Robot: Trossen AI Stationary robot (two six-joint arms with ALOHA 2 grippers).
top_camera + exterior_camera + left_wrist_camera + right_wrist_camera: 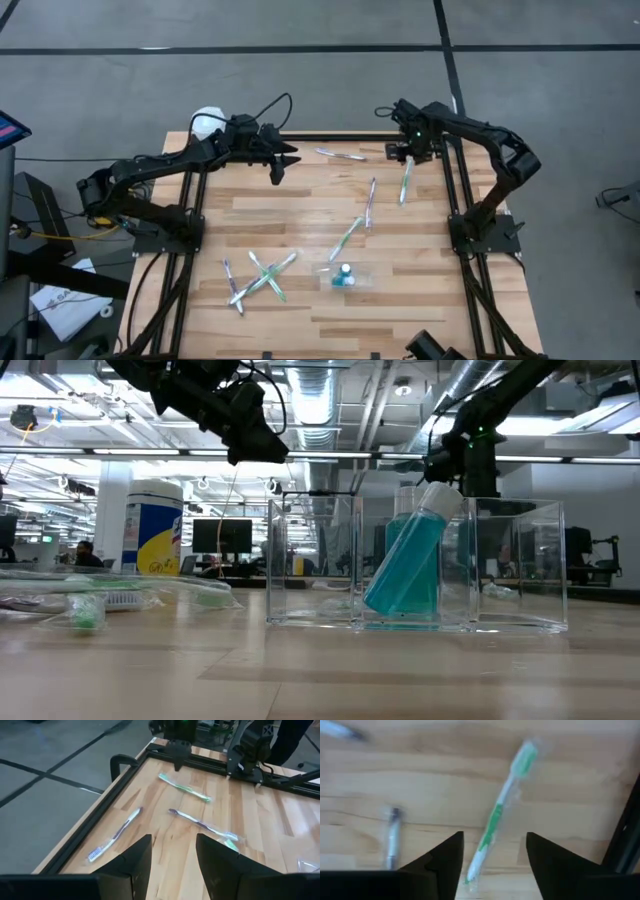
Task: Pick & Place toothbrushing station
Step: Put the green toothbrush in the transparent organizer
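Green toothbrush (pixel 497 815) lies diagonally, bristle head away from right end effector (pixel 494 857).

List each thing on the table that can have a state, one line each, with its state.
Clear cup: upright, holding a tube.
Teal tube: capped, leaning inside the cup.
Green toothbrush: wrapped, lying flat.
Left gripper: open, empty.
Right gripper: open above the green toothbrush.

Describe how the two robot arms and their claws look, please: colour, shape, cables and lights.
Both arms are black, built of jointed segments on black frame bases. The left claw and the right claw each have two dark wedge-shaped fingers. A black cable loops above the left arm. A small green light glows near the right wrist.
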